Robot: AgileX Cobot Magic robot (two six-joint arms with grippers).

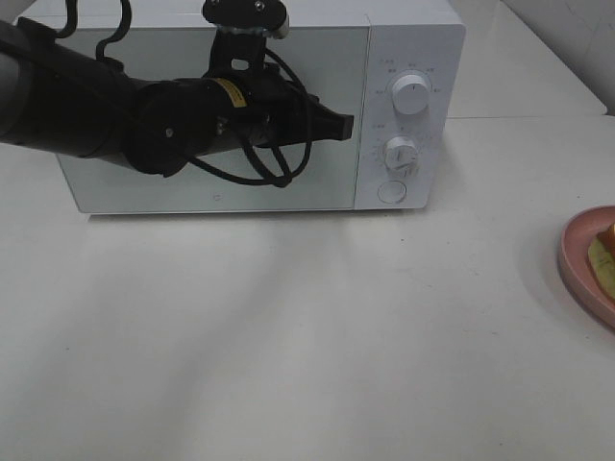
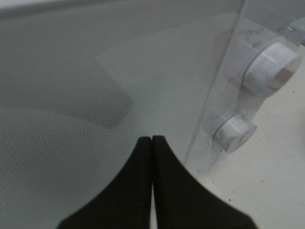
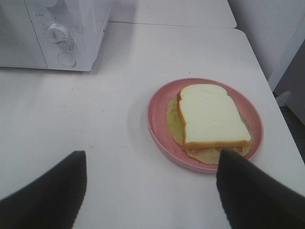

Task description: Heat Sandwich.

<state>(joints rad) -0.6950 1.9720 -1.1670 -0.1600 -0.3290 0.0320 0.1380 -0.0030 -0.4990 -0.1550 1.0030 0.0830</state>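
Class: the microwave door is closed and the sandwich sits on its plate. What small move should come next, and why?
Probably nudge the shut left end effector right toward the round button, since the microwave must open before the sandwich goes in.

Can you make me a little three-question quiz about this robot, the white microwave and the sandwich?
1. True or false: the white box-shaped microwave's glass door is shut.
2. What does the white-bread sandwich with yellow-green filling lie on? A) round pink plate B) bare table C) inside the microwave
3. Fill in: the black left gripper in front of the door is ____, while the black right gripper is open.

Key: 1 true; 2 A; 3 shut.
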